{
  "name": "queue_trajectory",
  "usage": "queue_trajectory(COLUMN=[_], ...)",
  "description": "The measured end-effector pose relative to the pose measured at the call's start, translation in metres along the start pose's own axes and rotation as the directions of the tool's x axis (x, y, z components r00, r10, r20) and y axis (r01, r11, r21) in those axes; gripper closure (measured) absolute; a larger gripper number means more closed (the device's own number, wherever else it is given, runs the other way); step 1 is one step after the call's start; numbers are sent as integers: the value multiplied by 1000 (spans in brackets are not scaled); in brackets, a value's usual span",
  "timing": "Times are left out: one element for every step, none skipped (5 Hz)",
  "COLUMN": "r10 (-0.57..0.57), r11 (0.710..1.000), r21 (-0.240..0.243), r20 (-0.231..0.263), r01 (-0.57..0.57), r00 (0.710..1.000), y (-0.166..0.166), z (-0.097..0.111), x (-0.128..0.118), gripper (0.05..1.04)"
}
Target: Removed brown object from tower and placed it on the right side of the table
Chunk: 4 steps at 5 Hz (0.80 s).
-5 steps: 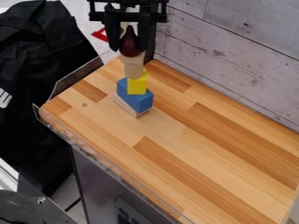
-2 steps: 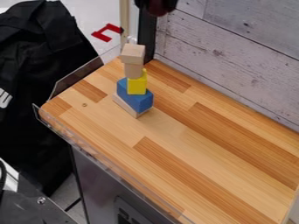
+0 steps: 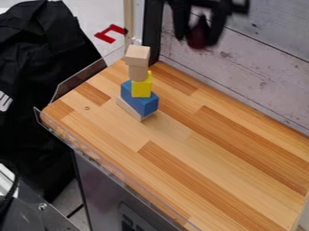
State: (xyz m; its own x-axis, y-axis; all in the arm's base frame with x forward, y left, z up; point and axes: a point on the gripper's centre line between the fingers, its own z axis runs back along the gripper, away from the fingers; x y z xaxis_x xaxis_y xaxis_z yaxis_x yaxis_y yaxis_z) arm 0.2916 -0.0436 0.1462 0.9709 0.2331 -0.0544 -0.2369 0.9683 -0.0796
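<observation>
- presently, we see the gripper [image 3: 197,39] at the top of the camera view, right of the middle, hanging above the level of the table, with the pale plank wall [image 3: 265,67] behind it.
- its two fingers stand partly apart, one on each side of the brown object [image 3: 198,35], and we read this as a hold on it; the place is blurred, so we cannot tell exactly where each finger touches.
- the brown object, which is dark and reddish, sits low between the fingers, with its round, wider part downward and its narrower part upward.
- so we find this object off the tower and in the air, not touching the wooden table [image 3: 223,158].
- in the view, the object and the gripper are to the right of the tower and higher than its top, well apart from it.
- the tower stands upright near the far left part of the table; from the top we count a tan block [image 3: 138,54], a tan round piece [image 3: 138,73], a yellow block [image 3: 142,88], a blue block [image 3: 140,100] and a pale base piece [image 3: 130,109].
</observation>
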Motion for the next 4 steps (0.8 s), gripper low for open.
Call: queue_trajectory(r10=[-145,-217,-233,-199], r11=[989,976,973,980], r21=[-41,-20,-13,9], r20=[-27,-74,-86,-78], r01=[144,216,232,200], r00=[989,973,969,977], y=[-46,-69,-77,-72], z=[-20,-41,-51,-63], x=[-25,-34,-34,-31], gripper=[545,545,545,545])
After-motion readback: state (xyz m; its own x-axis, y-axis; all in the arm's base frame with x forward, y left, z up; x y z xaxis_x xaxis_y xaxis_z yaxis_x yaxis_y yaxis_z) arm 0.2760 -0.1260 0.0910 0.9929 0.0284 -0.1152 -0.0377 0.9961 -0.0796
